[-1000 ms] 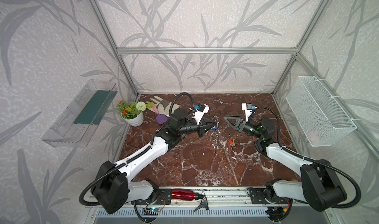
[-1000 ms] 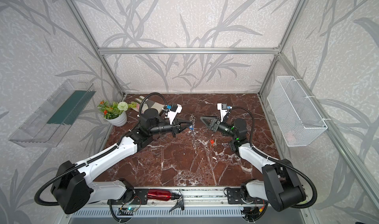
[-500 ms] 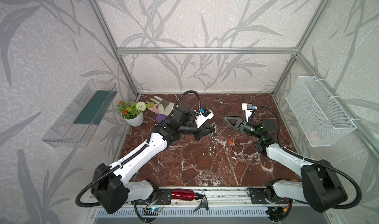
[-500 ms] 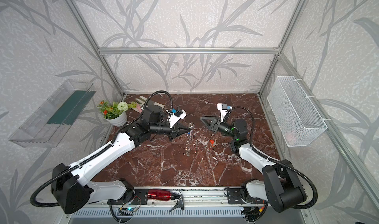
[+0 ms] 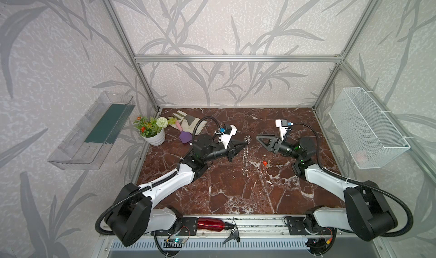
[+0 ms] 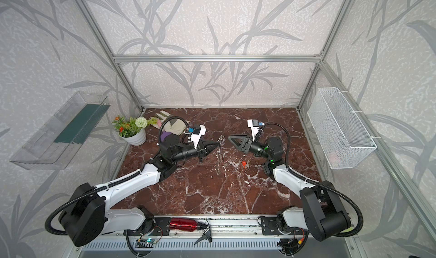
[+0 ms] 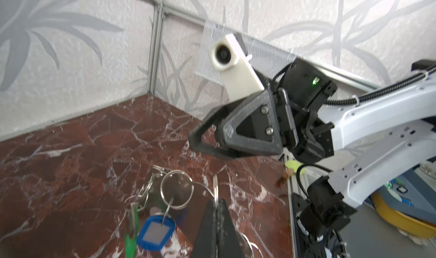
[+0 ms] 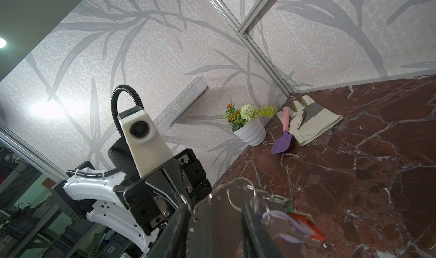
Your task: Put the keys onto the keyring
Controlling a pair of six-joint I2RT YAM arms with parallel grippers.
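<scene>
– So, where is the keyring hanging?
– Over the table, dangling from the left gripper, whose jaws are clamping together on one split ring; blue- and green-tagged keys are hanging with it.
– And the right gripper?
– Facing it nearby, jaws standing apart, gripping nothing.

Keyring between left hand and right hand; plant pot and glove at back left
</scene>
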